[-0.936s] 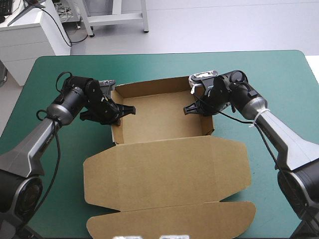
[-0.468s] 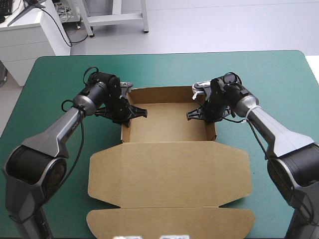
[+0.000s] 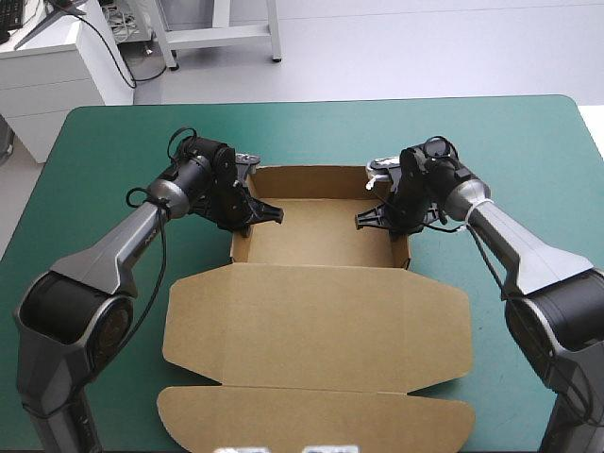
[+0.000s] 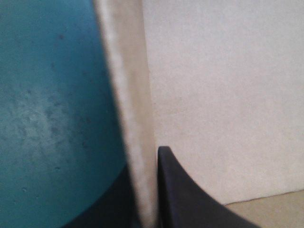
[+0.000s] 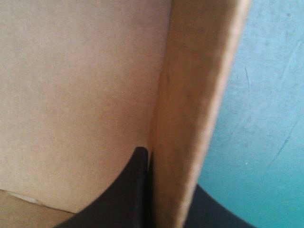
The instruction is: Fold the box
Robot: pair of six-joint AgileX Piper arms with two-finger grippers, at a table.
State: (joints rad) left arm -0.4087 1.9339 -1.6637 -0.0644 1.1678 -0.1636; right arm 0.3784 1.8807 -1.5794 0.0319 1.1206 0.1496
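1. Set near the middle of the table (image 3: 85, 151), toward its far side: box (image 3: 316, 236) as an open tray, back and side walls raised.
2. Laid flat on the teal-green cover toward the near edge: lid (image 3: 316, 321), with its end flap (image 3: 316, 420) beyond, neither one lifted.
3. Clamped by the left gripper (image 3: 247, 215): the tray's left wall (image 4: 128, 109), one black finger inside and one outside, nearly together with the board pinched between.
4. Same on the opposite side: right gripper (image 3: 382, 217) pinching the right wall (image 5: 190, 118), fingers all but meeting across the board.
5. Probably gripped this way to hold both side walls upright and square, and to pin the tray against sliding.
6. Judged well along: tray formed, lid not yet dealt with.
7. Risk of the walls bowing or springing outward on an uneven release.
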